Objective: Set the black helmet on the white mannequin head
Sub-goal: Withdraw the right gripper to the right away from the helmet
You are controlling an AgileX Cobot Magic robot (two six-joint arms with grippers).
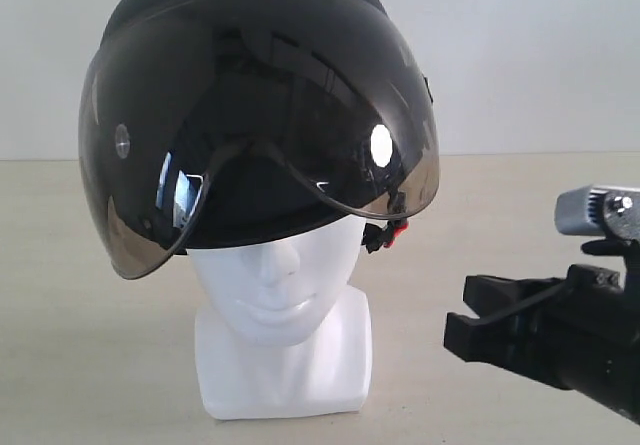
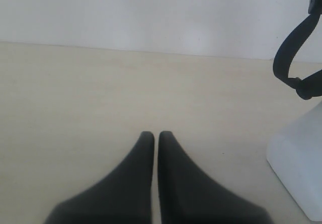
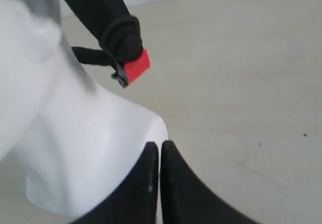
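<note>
The black helmet (image 1: pixel 255 95) sits on top of the white mannequin head (image 1: pixel 280 305), its smoky visor (image 1: pixel 150 195) hanging down over the brow. The chin strap with its red buckle (image 1: pixel 398 229) dangles beside the head's cheek. My right gripper (image 1: pixel 472 315) is shut and empty, a little to the right of the head's base. In the right wrist view its shut tips (image 3: pixel 159 144) lie just off the mannequin head's base (image 3: pixel 85 153), below the red buckle (image 3: pixel 137 66). My left gripper (image 2: pixel 152 134) is shut and empty over bare table, with the head's base (image 2: pixel 297 166) and a strap loop (image 2: pixel 288 58) off to one side.
A pale beige table (image 1: pixel 500 215) carries the head, and a white wall (image 1: pixel 540 55) stands behind it. The right arm's silver wrist camera (image 1: pixel 598 210) sits above its gripper.
</note>
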